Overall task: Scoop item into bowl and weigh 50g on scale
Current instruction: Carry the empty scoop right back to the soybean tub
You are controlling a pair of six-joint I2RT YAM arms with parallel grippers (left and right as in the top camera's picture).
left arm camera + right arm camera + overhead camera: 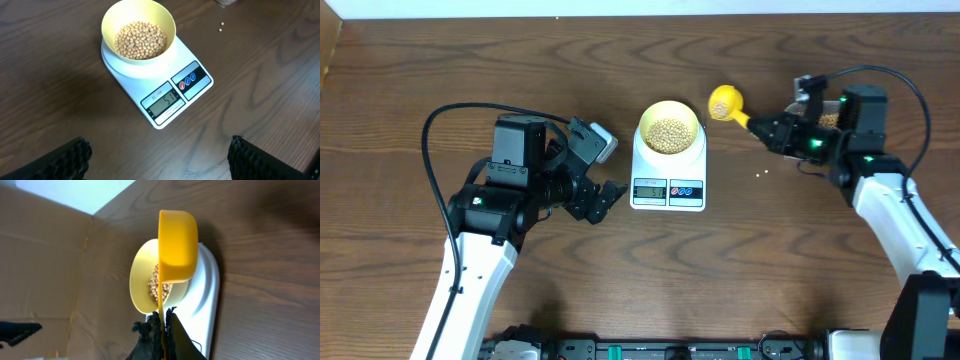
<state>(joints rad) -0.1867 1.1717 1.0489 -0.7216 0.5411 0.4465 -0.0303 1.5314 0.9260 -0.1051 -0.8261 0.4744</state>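
My right claw (761, 129) is clamped shut on the thin handle of the bright yellow scoop (725, 102). In my right wrist view the claw (163, 326) pinches that handle from both sides, and the scoop (177, 245) stands out ahead of it with its cup turned on edge. Some beans lie in the cup. From overhead the cup sits just right of the bowl (670, 106) and apart from it. My left claw (609, 166) is spread wide and grips nothing. Its two dark fingers frame the bottom corners of the left wrist view, and the claw (162, 165) points at the scale (132, 79) from the left side. The pale yellow bowl (107, 25) stands on the platform of the white scale (667, 172), near the middle of the bench (420, 80). The beans (140, 40) fill the bottom of the bowl in a shallow heap. The grey display faces my side and reads what looks like 51. A couple of stray beans (765, 172) lie on the bare wood, to the right of the scale.
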